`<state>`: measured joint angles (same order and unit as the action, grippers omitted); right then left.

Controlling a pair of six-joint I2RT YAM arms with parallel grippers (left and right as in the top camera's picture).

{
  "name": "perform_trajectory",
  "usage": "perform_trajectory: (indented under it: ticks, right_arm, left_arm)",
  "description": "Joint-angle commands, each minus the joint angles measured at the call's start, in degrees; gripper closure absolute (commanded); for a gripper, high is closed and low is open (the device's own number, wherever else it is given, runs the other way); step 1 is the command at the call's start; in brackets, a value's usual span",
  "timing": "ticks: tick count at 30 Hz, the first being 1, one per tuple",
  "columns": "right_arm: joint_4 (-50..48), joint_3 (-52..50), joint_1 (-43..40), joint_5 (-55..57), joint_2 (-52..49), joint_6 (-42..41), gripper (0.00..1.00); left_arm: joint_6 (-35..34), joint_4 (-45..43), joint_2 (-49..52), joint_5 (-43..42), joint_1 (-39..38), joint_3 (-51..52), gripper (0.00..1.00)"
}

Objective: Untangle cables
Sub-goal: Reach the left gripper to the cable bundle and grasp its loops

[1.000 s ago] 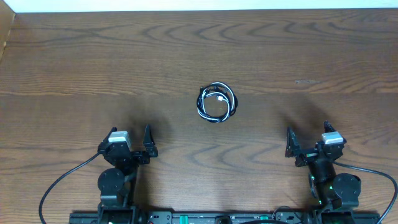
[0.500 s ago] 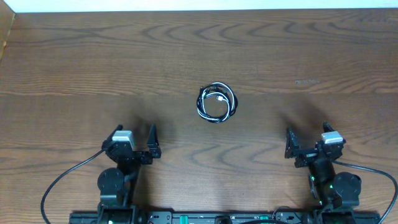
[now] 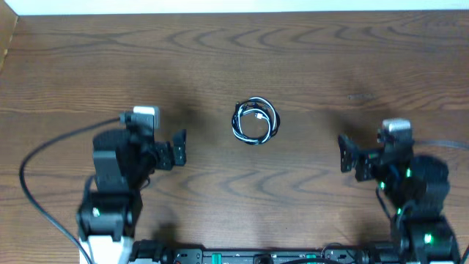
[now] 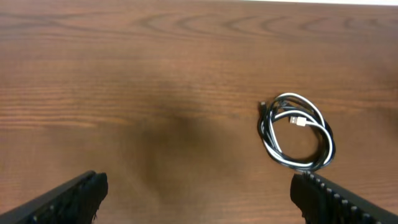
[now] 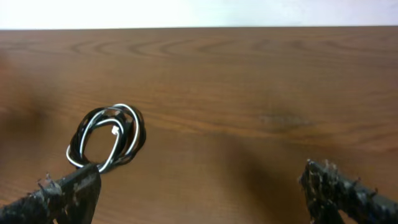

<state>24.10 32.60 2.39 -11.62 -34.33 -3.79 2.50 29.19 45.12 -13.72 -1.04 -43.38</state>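
The cables, one white and one black, lie wound together in a small round coil (image 3: 237,123) in the middle of the wooden table. My left gripper (image 3: 172,150) hovers to the left of the coil, and its jaws stand wide open and empty. In the left wrist view the coil (image 4: 298,164) lies ahead and to the right, just above the right fingertip (image 4: 329,199). My right gripper (image 3: 359,158) is on the coil's right, also open and empty. From the right wrist camera the coil (image 5: 132,138) shows ahead on the left, above the left fingertip (image 5: 65,196).
Thick black wires run from both arm bases at the near table edge. The far edge of the table (image 3: 234,13) meets a white wall. A wooden side rim (image 3: 7,37) shows at the far left.
Both arms have risen and moved forward toward the coil, and the left arm moved farther. Both grippers stay open. The coil has not moved.
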Motion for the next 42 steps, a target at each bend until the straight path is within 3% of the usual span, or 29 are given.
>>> perform_trajectory:
  ticks: [1,9,16,18,20,23,28,33,38,42]
  right_arm:
    - [2.3,8.8,0.3,-4.3,-10.5,1.4,0.01]
    - [11.9,28.2,0.3,-8.5,-32.7,1.7,0.01]
    - [7.0,29.2,0.3,-15.6,-39.4,-1.1,0.01]
    - [6.7,29.2,0.3,-18.2,-40.4,-1.1,0.01]
    - [6.5,29.2,0.3,-18.1,-40.7,-1.1,0.01]
    - [6.5,29.2,0.3,-18.1,-40.7,-2.0,0.11]
    - [7.5,29.2,0.3,-18.1,-40.7,-2.0,0.24]
    - [8.1,29.2,0.3,-18.1,-40.7,-3.5,0.3]
    - [8.5,29.2,0.3,-17.3,-40.7,-3.5,0.34]
    - [8.7,29.2,0.3,-17.2,-40.7,-3.5,0.36]
  left_arm:
    - [2.7,9.4,10.0,-0.9,-1.6,-12.8,0.0]
    - [2.6,24.4,30.5,-3.9,-8.8,-30.5,0.0]
    - [0.4,20.1,40.6,-6.2,-13.1,-30.5,0.0]
    - [-0.4,16.2,43.7,-12.4,-13.4,-30.5,0.0]
    - [-0.4,13.0,46.6,-13.0,-13.9,-30.5,0.0]
    - [-0.5,9.6,51.5,-12.6,-15.2,-30.5,0.01]
    - [-8.5,4.8,59.4,-1.9,-17.7,-30.5,0.14]
    - [-13.2,-0.2,63.7,4.9,-17.9,-30.5,0.25]
    - [-13.4,-4.1,67.1,5.2,-18.3,-30.5,0.34]
    - [-14.3,-5.3,68.4,5.2,-19.4,-30.4,0.35]
